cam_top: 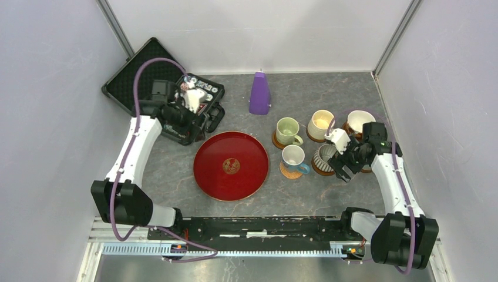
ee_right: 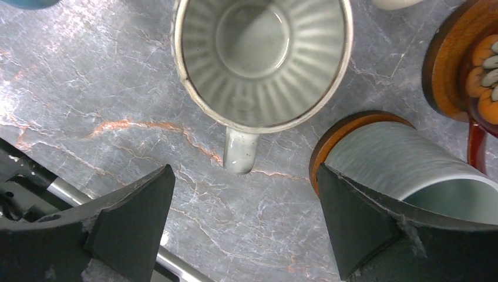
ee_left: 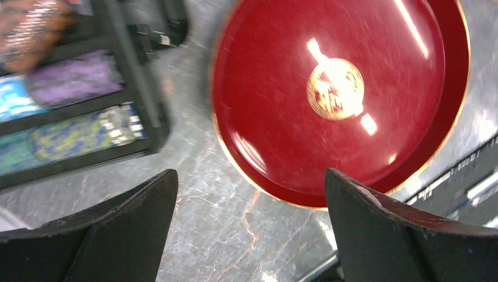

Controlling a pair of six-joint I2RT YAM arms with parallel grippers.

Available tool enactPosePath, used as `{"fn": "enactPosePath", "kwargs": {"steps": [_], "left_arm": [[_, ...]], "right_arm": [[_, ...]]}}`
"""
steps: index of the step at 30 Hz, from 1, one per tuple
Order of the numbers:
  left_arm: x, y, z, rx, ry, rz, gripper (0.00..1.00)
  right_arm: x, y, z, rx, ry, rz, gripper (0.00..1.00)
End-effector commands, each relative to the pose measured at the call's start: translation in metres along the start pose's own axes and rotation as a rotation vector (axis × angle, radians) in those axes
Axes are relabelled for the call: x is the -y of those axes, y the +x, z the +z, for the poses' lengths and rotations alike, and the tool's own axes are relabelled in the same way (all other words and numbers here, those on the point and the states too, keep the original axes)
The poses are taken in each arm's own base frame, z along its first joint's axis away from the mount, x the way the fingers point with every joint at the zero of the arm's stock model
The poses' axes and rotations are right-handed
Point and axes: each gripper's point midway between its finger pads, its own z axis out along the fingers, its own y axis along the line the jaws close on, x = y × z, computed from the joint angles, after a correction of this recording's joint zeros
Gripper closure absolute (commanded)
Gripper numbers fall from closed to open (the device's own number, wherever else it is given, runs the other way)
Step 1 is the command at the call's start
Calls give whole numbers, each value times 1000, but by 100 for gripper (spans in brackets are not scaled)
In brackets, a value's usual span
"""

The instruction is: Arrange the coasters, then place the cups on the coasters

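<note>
**Both claws wide open, mugs standing on the right**

The right gripper (ee_right: 246, 226) is wide open and holds nothing. Only the grey table (ee_right: 117, 106) shows between its fingers. Just in front of it stands the ribbed grey mug (ee_right: 261, 59), upright with its mouth up. Its handle (ee_right: 239, 150) points straight back at the gap between the fingers. Next to the right finger stands the grey-blue mug (ee_right: 399, 158) on a dark brown coaster (ee_right: 332, 138). The finger hides part of it, and I cannot tell if they touch.

From above, the cups stand in a bunch on the right side of the table. The pale green mug (cam_top: 287, 129) sits on a brown coaster (cam_top: 275, 142), and its handle points to the near right. The mug with the blue handle (cam_top: 292, 157) sits on the tan woven coaster (cam_top: 286, 173), with its handle to the right. The cream-yellow mug (cam_top: 321, 124) and the wide patterned mug (cam_top: 358, 120) stand behind them.

The left gripper (ee_left: 249, 229) is wide open too and holds nothing. It is over the table, between the black case (ee_left: 150, 106) and the red tray (ee_left: 282, 147)
</note>
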Motion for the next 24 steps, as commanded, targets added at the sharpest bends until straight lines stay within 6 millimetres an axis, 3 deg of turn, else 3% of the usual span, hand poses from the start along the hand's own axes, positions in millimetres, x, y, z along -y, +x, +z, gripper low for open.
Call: {"fn": "enactPosePath", "kwargs": {"steps": [1,5,9,14,24], "left_arm": [[30,30,15,-128,60,228,0],[49,27,47,-123,96,295,3],[61,7,83,-118,124,305,13],[61,-18,126,-110,136,318,29],[58,-48,198,-151,121,334,47]], "right_arm": [[9,-16,-22,26,30,1,2],[11,-37,-37,83,17,11,2],[14,-53,-49,129,28,27,2],[24,-68,-63,166,67,47,2],[45,-93,-74,247,131,117,2]]}}
